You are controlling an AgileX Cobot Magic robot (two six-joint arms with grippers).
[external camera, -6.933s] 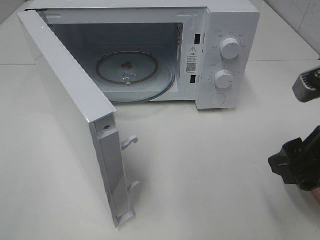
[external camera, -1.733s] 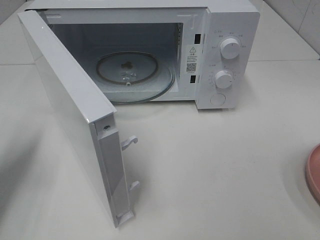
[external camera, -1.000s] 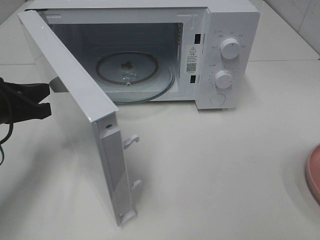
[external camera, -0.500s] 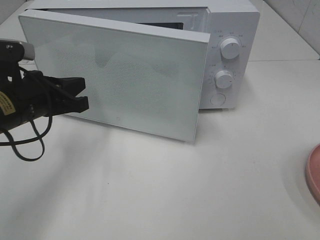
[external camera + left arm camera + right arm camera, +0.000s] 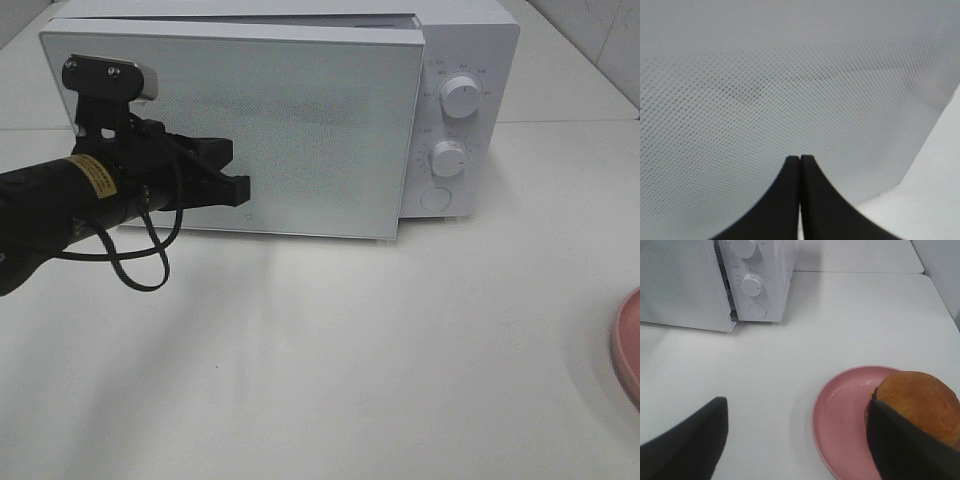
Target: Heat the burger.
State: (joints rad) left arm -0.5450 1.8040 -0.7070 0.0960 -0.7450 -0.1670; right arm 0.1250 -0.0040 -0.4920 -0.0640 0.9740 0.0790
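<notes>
The burger (image 5: pixel 914 399), with its golden-brown bun, lies on a pink plate (image 5: pixel 840 415) in the right wrist view; the high view does not show it. My right gripper (image 5: pixel 797 405) hovers open over the plate's near side. One finger (image 5: pixel 907 447) overlaps the burger and the other (image 5: pixel 685 440) stands far off over the table, so nothing is held. My left gripper (image 5: pixel 236 176) is shut, its tips (image 5: pixel 800 161) pressed against the frosted door (image 5: pixel 300 120) of the white microwave (image 5: pixel 460 110). The door stands almost closed, hiding the inside.
The microwave's two knobs (image 5: pixel 458 96) and round button (image 5: pixel 436 199) face the front. Only the pink plate's rim (image 5: pixel 630 345) shows at the right edge of the high view. A black cable (image 5: pixel 140 265) loops under the left arm.
My left gripper came in from the left and pushed the door from wide open to almost closed. The right arm and plate have stayed put over the last second.
</notes>
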